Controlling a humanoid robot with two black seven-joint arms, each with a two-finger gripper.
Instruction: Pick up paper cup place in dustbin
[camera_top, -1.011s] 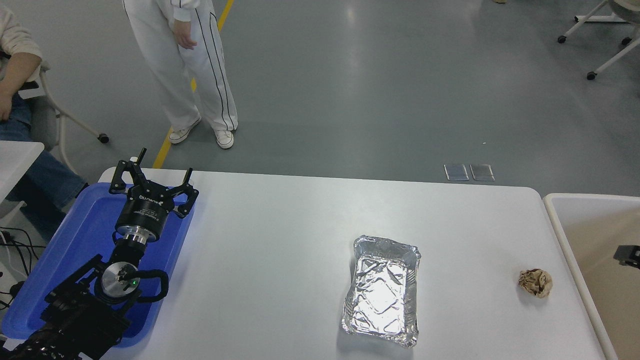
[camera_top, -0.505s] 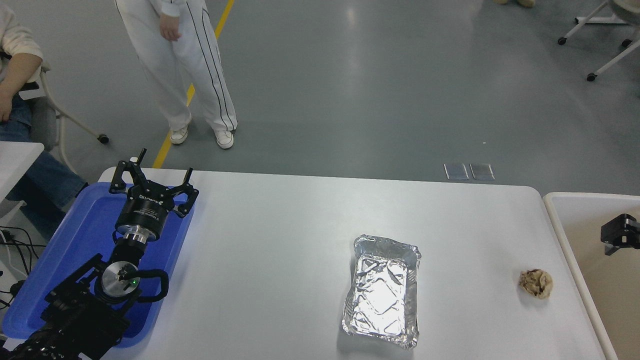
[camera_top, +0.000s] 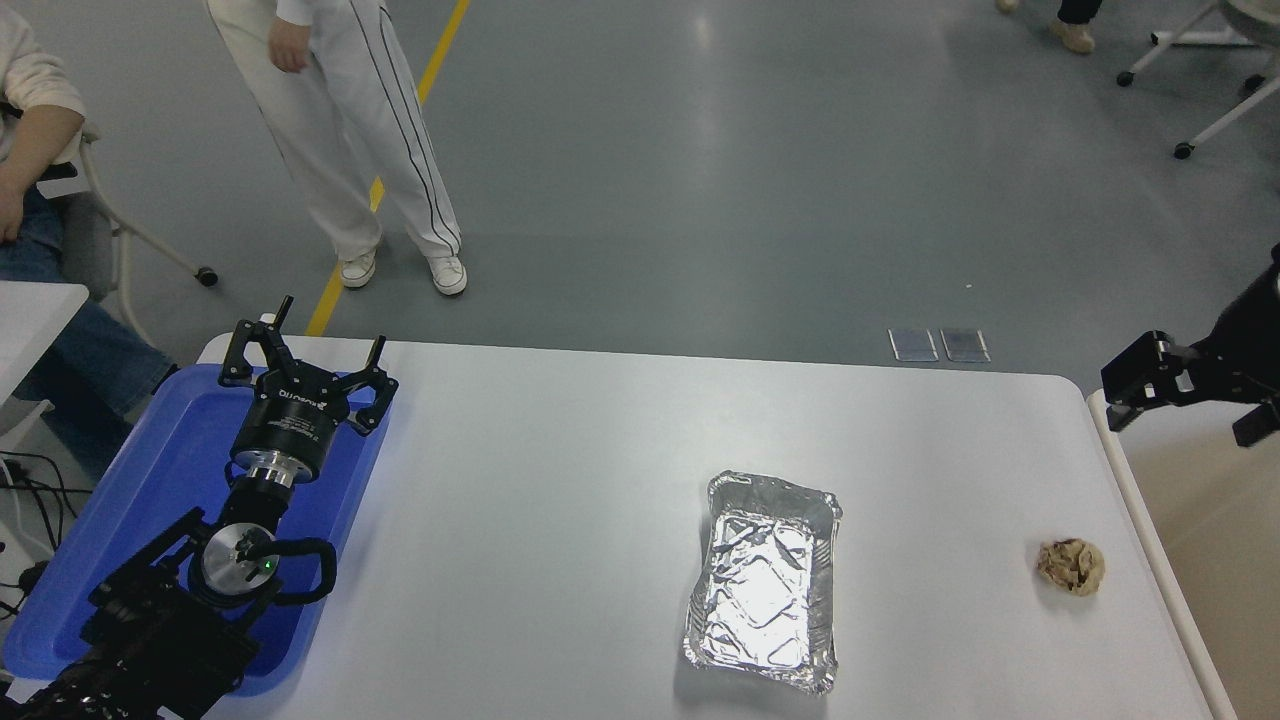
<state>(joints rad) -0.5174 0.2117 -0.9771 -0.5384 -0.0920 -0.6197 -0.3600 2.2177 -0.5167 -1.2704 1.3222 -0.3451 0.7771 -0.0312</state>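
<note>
The paper cup is not in view. The dustbin (camera_top: 1150, 545), with a thick off-white rim and beige inside, stands at the table's right end and is cut off by the picture's edge. My right gripper (camera_top: 1180, 425) comes in from the right edge and hangs above the bin's far left corner. Its fingers stand apart with nothing between them. At the lower left, my left gripper (camera_top: 305, 350) is parked open over the blue tray (camera_top: 170, 470).
A crinkled silver foil tray (camera_top: 765, 580) lies right of the table's middle. A crumpled brown paper ball (camera_top: 1071, 566) sits near the bin's rim. A person in white trousers (camera_top: 340, 130) stands beyond the far left corner; another sits at the left edge.
My right gripper has risen out of the bin and moved left, now higher above its far left corner. The standing person has shifted slightly left. The left arm has not moved.
</note>
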